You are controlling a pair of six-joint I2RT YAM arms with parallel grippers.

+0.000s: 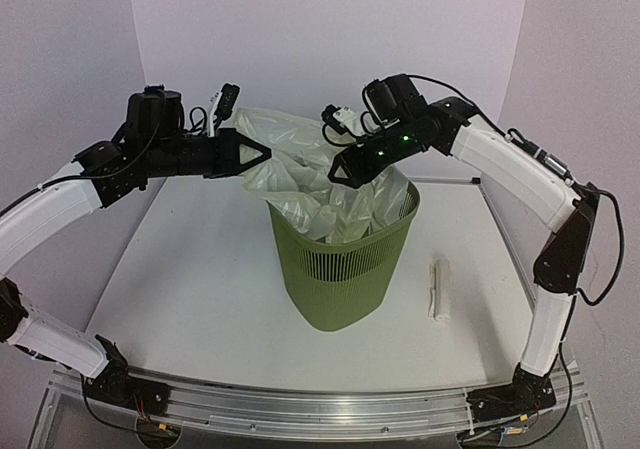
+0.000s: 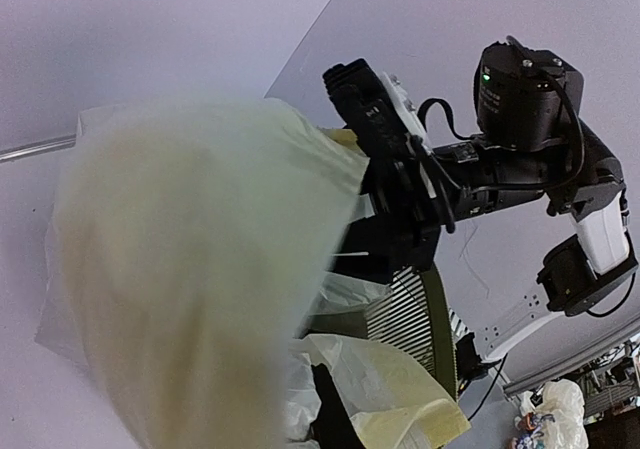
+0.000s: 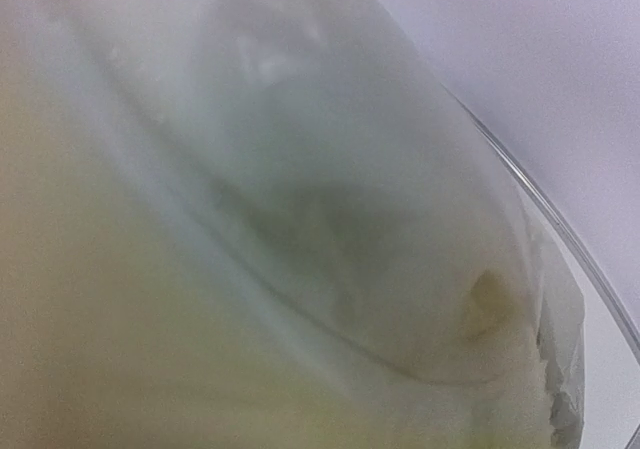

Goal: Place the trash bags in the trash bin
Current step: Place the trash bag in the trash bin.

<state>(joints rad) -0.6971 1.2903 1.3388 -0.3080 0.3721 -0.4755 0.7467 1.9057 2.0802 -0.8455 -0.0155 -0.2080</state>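
Note:
The olive-green trash bin (image 1: 345, 269) stands mid-table. A translucent pale trash bag (image 1: 285, 134) bulges out of its mouth and rises behind its left rim. My left gripper (image 1: 266, 155) is shut on the bag's upper left edge, above the rim. In the left wrist view the bag (image 2: 190, 269) fills the left half, one dark finger (image 2: 340, 409) pokes through the film, and the bin's slatted wall (image 2: 420, 314) shows behind. My right gripper (image 1: 336, 176) hovers over the bin's opening, against the bag; how its jaws stand is unclear. Bag film (image 3: 300, 219) covers the right wrist view.
A white rolled object (image 1: 440, 289) lies on the table right of the bin. The right arm's wrist (image 2: 520, 99) hangs close across from my left gripper. White walls close the back and sides.

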